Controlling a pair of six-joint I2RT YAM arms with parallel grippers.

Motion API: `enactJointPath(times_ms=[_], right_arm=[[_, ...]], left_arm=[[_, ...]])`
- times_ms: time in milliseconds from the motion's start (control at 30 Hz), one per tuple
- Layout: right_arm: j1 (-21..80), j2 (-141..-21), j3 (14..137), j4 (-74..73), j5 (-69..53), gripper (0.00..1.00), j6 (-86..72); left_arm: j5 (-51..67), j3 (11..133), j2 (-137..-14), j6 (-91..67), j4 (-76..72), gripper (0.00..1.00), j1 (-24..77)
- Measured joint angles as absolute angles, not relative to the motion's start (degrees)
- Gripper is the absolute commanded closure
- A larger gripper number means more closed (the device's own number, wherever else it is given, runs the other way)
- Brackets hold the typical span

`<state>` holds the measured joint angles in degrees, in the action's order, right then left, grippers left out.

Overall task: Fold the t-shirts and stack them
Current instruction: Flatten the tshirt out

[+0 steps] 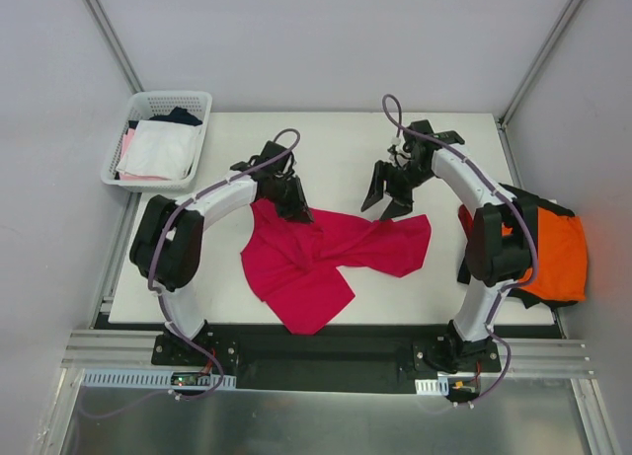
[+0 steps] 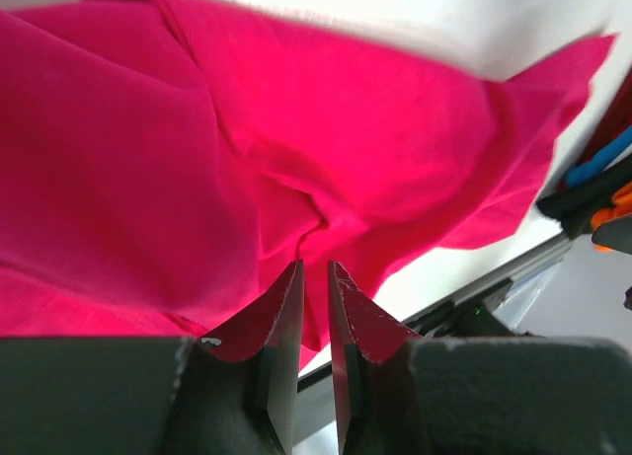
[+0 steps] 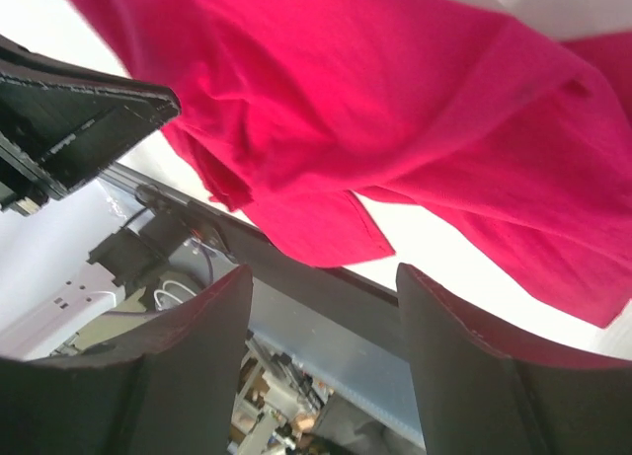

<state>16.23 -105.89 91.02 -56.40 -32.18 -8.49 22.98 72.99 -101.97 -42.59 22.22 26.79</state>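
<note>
white table (image 1: 336, 144) — crimson t-shirt (image 1: 306, 263), orange t-shirt (image 1: 559, 253)

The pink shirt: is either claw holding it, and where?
The left gripper is nearly shut and empty above the crimson t-shirt; the right gripper is open, holding nothing.

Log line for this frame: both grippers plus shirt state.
left gripper: nearly shut, empty | right gripper: open, empty | crimson t-shirt: rumpled, unfolded | orange t-shirt: right table edge

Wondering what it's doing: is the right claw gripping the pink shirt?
No, the right gripper is open, jaws spread wide with no part of the crimson t-shirt between them.
</note>
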Motion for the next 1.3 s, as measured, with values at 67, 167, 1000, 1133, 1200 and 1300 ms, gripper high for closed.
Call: enactJointPath(times_ms=[67, 167, 1000, 1133, 1200, 1300], right_arm=[[15.92, -105.91, 88.68, -56.16, -32.18, 0.37, -8.27], [15.81, -105.91, 86.72, -55.42, -32.23, 0.37, -7.99], [15.84, -108.84, 83.0, -53.21, -33.87, 0.39, -5.72], [15.84, -108.84, 83.42, -53.3, -33.87, 0.39, -5.5], [15.84, -108.84, 83.42, -53.36, -33.85, 0.39, -5.45], [15.84, -108.84, 83.42, -53.39, -33.82, 0.39, -5.39]], left_arm=[[24.38, 72.99, -104.07, -42.06, 22.48, 0.83, 27.05], [25.67, 72.44, -104.79, -40.91, 22.5, 0.69, 27.05], [18.68, 63.94, -91.22, -36.77, 30.04, 0.39, 27.83], [17.67, 63.0, -92.01, -36.45, 30.39, 0.39, 27.83], [17.39, 63.0, -92.88, -36.29, 30.37, 0.4, 27.83], [17.28, 63.02, -94.54, -35.88, 30.37, 0.41, 27.83]])
